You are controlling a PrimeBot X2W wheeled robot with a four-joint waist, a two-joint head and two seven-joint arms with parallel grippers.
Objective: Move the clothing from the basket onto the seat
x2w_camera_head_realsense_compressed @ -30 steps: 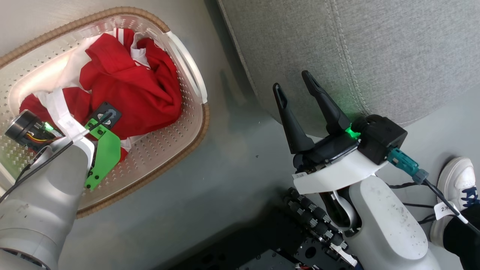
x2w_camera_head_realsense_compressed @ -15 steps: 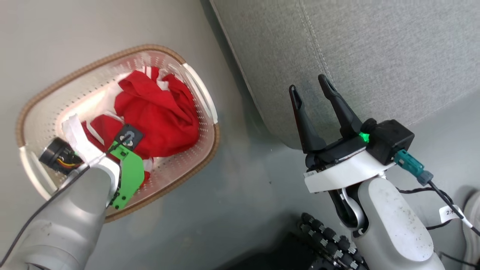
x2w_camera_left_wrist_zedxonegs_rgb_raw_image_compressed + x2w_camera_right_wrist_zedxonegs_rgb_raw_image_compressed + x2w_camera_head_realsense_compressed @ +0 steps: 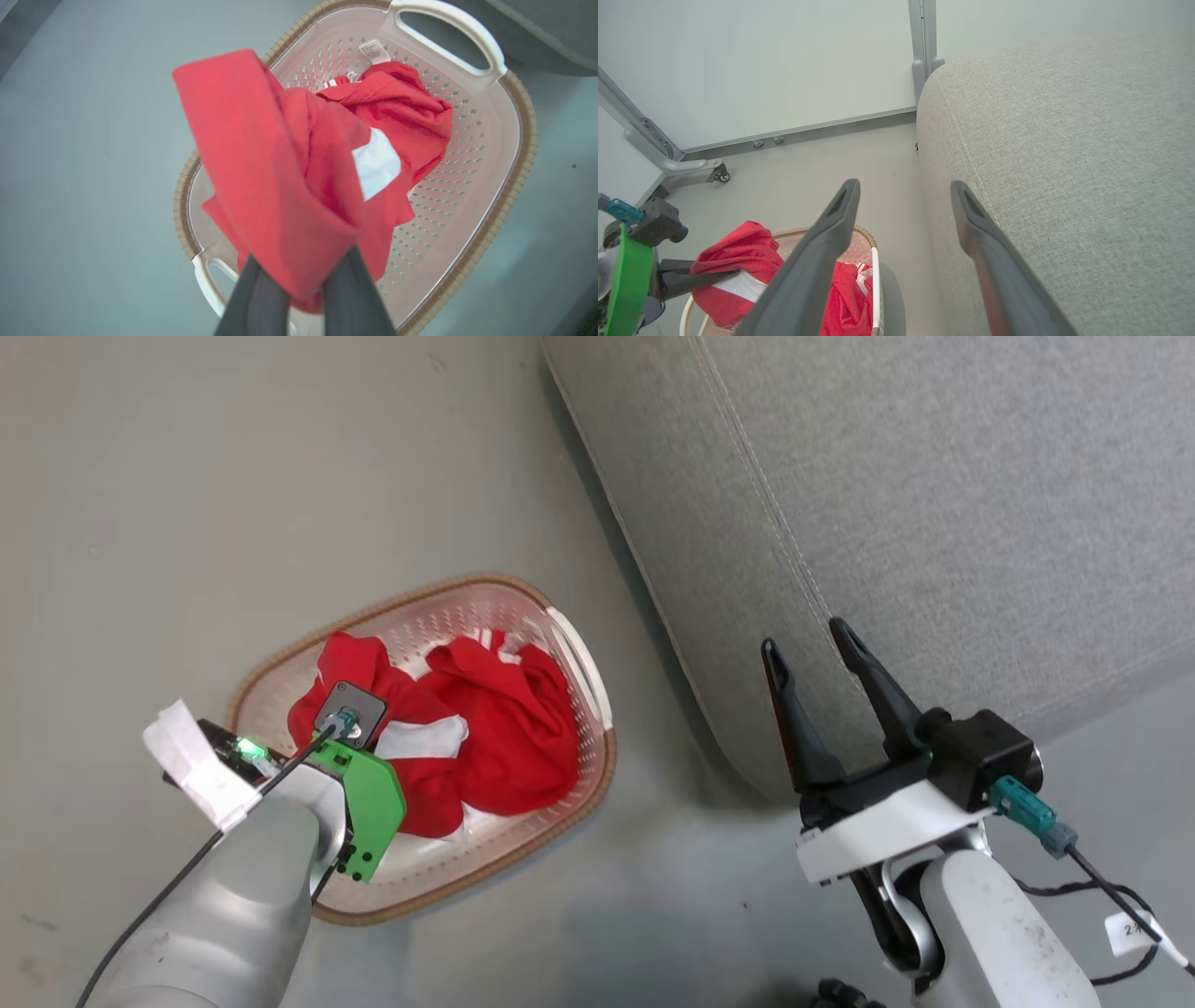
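Note:
The cream perforated basket (image 3: 579, 658) with a brown rim stands on the floor left of the grey seat (image 3: 934, 523). My left gripper (image 3: 303, 284) is shut on a fold of one red garment (image 3: 261, 163) and holds it up above the basket (image 3: 495, 140). A second red garment (image 3: 406, 107) lies crumpled inside, near a paper label (image 3: 373, 50). In the head view my left wrist (image 3: 359, 784) covers that gripper over the clothing (image 3: 504, 728). My right gripper (image 3: 805, 639) is open and empty at the seat's near edge. The right wrist view shows its fingers (image 3: 831, 242) beside the seat (image 3: 1064, 163).
Grey floor surrounds the basket. A pale wall panel on a metal frame with a caster (image 3: 719, 173) stands beyond it. A cable with a white tag (image 3: 1134, 926) hangs from my right wrist.
The head camera has risen, so basket and seat look smaller and lower. My left gripper has lifted the red garment up from the heap. The right gripper stays open.

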